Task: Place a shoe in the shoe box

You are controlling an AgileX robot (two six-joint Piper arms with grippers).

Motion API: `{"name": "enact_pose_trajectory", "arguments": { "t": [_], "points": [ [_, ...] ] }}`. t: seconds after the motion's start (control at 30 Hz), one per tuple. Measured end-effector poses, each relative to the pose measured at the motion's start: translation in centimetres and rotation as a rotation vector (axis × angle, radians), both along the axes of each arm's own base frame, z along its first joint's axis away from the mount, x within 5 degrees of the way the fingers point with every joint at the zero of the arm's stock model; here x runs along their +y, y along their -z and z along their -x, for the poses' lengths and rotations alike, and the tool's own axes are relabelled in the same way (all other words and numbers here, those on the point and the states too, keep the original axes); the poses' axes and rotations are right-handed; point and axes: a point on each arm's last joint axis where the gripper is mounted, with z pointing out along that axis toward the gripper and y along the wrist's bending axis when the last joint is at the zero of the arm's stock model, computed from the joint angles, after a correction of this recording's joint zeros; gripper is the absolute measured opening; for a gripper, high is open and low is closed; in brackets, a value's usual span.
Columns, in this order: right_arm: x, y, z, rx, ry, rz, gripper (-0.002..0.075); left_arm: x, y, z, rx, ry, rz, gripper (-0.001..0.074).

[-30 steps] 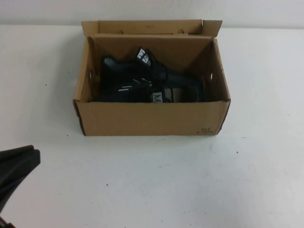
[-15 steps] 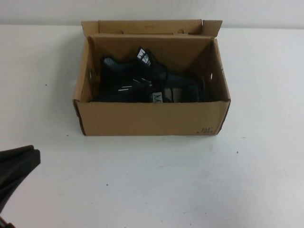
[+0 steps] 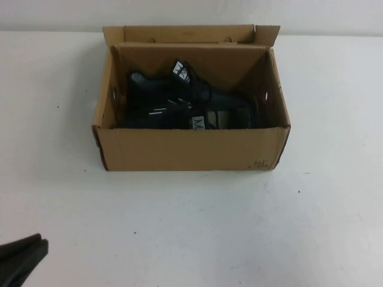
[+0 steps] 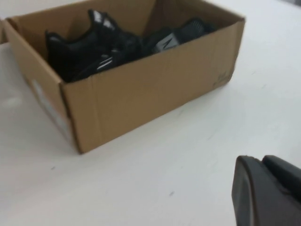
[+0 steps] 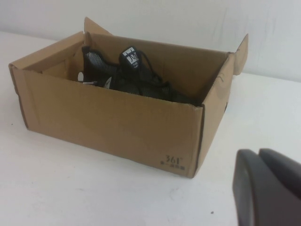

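Note:
The brown shoe box [image 3: 191, 149] stands open at the table's middle back, its lid flap [image 3: 185, 33] folded up behind. Two black shoes lie inside: one shoe [image 3: 173, 89] with its white-printed tongue label up, a second shoe [image 3: 221, 116] close to the front wall. The box [image 4: 141, 94] and shoes [image 4: 108, 44] also show in the left wrist view, and the box [image 5: 108, 122] and shoes [image 5: 131, 75] in the right wrist view. My left gripper [image 3: 24, 254] is shut and empty at the near left corner, far from the box. My right gripper [image 5: 258, 157] is shut and empty, off to the box's near right, outside the high view.
The white table [image 3: 197, 227] stretches bare in front of the box and on both sides. A pale wall [image 3: 191, 12] runs behind the table's far edge. Small dark print [image 5: 172, 161] marks the box's lower corner.
My left gripper has drawn back toward the near left corner, showing less in the high view. The box and shoes have not moved.

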Motion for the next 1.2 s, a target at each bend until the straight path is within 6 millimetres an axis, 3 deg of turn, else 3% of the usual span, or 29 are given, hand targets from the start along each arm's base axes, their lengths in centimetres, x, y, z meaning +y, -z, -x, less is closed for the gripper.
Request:
{"name": "enact_pose_trajectory", "arguments": {
  "t": [0.17, 0.4, 0.57, 0.9, 1.2],
  "points": [
    [0.0, 0.0, 0.0, 0.0, 0.0, 0.0, -0.0015, 0.9, 2.2, 0.9, -0.011, -0.079, -0.035, -0.0001],
    [0.0, 0.0, 0.0, 0.0, 0.0, 0.0, -0.0015, 3.2, 2.0, 0.5, -0.153, -0.385, 0.167, -0.0001],
    [0.0, 0.0, 0.0, 0.0, 0.0, 0.0, -0.0015, 4.0, 3.2, 0.8, -0.249, -0.47, 0.187, -0.0001],
    [0.0, 0.0, 0.0, 0.002, 0.0, 0.0, -0.0015, 4.3, 9.4, 0.2, -0.036, -0.56, 0.177, -0.0001],
    [0.0, 0.0, 0.0, 0.004, -0.001, 0.0, -0.0015, 4.3, 10.5, 0.4, 0.063, -0.574, 0.156, -0.0001]
  ]
}}
